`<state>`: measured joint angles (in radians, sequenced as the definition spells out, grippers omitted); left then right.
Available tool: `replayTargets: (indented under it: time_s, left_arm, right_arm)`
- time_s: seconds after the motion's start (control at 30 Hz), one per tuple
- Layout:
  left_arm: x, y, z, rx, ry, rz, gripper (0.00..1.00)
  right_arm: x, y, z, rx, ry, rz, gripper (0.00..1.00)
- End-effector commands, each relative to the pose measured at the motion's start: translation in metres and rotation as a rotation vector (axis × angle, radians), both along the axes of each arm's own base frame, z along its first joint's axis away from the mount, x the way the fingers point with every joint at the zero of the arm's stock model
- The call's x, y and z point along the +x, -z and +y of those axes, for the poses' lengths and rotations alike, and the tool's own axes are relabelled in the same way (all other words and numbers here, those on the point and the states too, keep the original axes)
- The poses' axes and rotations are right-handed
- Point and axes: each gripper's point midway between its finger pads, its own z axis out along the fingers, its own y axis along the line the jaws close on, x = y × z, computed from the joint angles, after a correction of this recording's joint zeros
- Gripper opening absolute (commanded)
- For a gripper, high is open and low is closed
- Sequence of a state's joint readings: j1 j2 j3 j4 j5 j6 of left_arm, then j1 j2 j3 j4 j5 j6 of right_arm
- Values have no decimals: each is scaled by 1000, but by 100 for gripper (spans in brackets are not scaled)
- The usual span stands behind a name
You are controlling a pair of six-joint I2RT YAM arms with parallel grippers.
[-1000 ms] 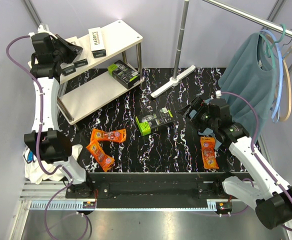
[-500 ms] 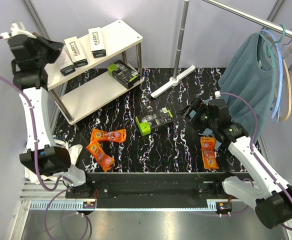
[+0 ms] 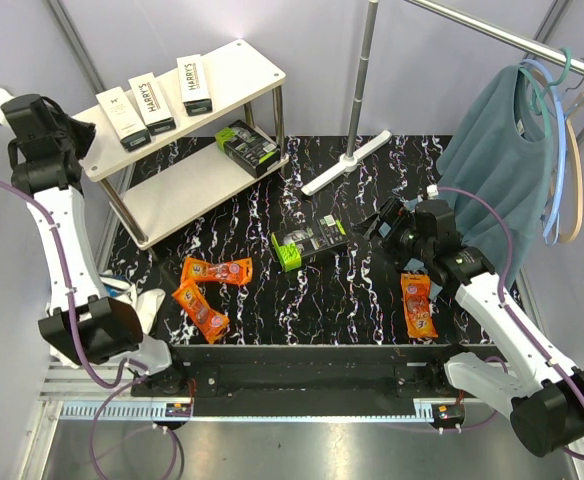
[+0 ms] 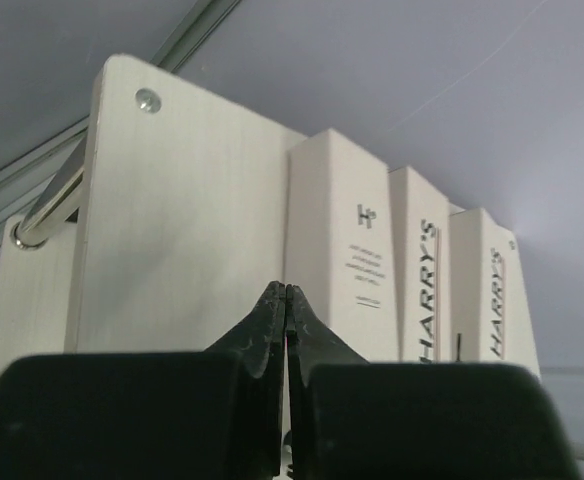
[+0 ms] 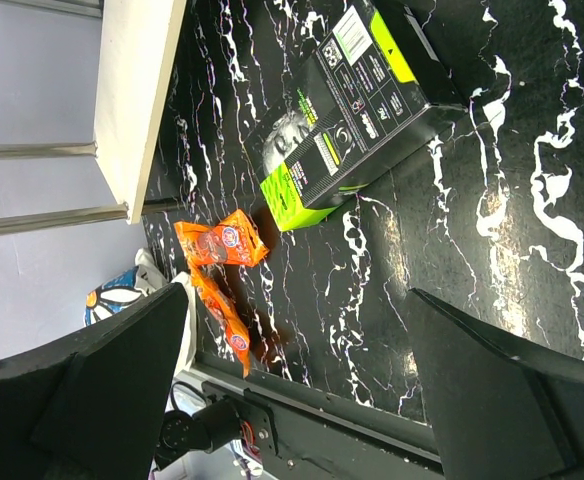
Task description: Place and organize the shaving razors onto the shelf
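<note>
The shelf [image 3: 234, 64] stands at the back left. Three white HARRY'S boxes [image 3: 152, 101] lie side by side on its top board [image 4: 172, 210], and a black-and-green pack [image 3: 247, 143] rests on the lower board. Another black-and-green pack [image 3: 307, 243] [image 5: 357, 90] lies mid-table. Two orange packets [image 3: 208, 290] [image 5: 222, 245] lie at the front left, and a third one [image 3: 418, 304] at the front right. My left gripper [image 3: 70, 128] [image 4: 287, 292] is shut and empty, just off the shelf's left end. My right gripper [image 3: 387, 222] [image 5: 297, 295] hangs open and empty, right of the mid-table pack.
A white T-shaped rack foot [image 3: 347, 165] with its upright pole [image 3: 365, 70] stands at the back centre. A teal shirt [image 3: 492, 140] hangs from the rail at the right. A white printed cloth [image 3: 122, 300] lies beyond the table's left edge.
My left arm has drawn back to the left, off the shelf top. A third white box now shows beside the other two. The right arm has hardly moved.
</note>
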<state>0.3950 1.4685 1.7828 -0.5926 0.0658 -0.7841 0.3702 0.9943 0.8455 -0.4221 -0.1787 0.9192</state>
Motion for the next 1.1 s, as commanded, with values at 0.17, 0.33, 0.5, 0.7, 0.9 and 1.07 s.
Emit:
replayTargets:
  time_s: [0.17,0.33,0.5,0.7,0.9,1.07]
  left_arm:
    - [24,32,3,-33,30,43,0]
    - [46,46,-11,-71,126,45,0]
    - [58,54,-41,-50,197,57,0]
    - [66,62,-69,-88,212,41,0]
    - [81,59,-83,-113,245,25,0]
    - [92,62,-99,-123,271,29,0]
  right_arm:
    - [3,-8,5,11,-29,-46,100]
    - [3,-5,5,10,-29,-42,100]
    - [4,-5,5,10,-30,-40,100]
    - [4,-2,5,8,-30,-34,100]
    - [3,-2,5,8,-29,-36,100]
    - [4,-1,6,9,-34,-32,100]
